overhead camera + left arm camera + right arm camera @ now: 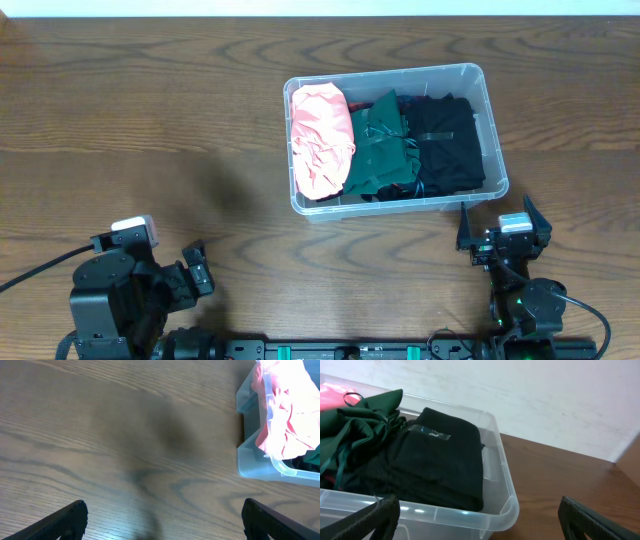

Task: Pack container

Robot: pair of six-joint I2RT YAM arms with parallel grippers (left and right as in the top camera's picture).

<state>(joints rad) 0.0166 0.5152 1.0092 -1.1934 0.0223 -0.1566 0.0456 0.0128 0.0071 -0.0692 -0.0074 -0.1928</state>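
Note:
The clear plastic container [494, 150] stands on the wooden table right of centre. Inside lie a pink garment [321, 138] at the left, a dark green garment [378, 145] in the middle and a black garment [448, 145] at the right. My left gripper [190, 272] is open and empty at the near left, well away from the container. My right gripper [505, 235] is open and empty just in front of the container's near right corner. The left wrist view shows the container's corner [250, 467] with the pink garment [287, 425]. The right wrist view shows the container's near rim [470, 517] with the black garment [442, 460].
The wooden table [150, 120] runs to a pale wall at the far edge [545, 405]. Both arm bases sit at the near edge, the left one [110, 300] and the right one [530, 305].

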